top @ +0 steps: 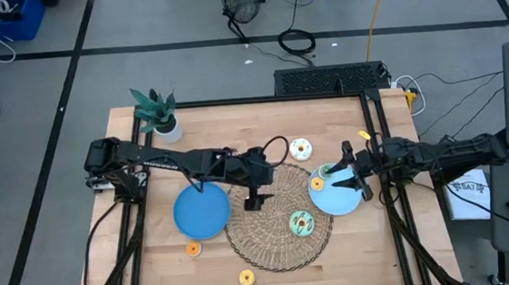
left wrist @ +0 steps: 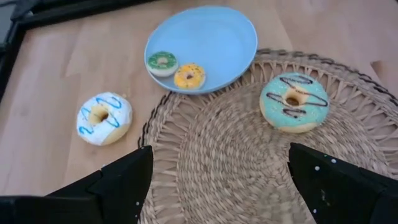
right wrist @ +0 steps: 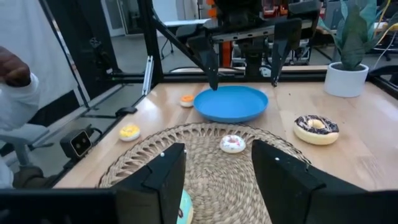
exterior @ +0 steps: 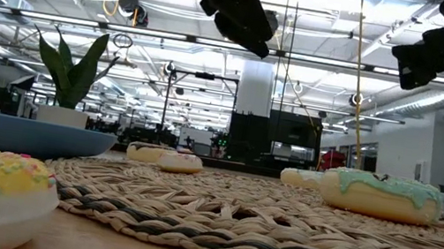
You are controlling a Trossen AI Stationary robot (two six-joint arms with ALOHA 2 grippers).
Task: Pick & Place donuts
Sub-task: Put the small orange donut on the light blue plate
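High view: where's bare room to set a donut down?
Free: the dark blue plate, empty; bare wood between plant and white donut. Crowded: the light blue plate holds two small donuts under the right tool; the left tool hangs over the wicker mat near the green-iced donut.

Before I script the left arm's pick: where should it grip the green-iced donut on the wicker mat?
Come straight down on the green-iced donut, closing across its outer sides. It lies flat on the wicker mat, icing up, nothing touching it; its hole looks too small for a finger. The left gripper hangs open above the mat.
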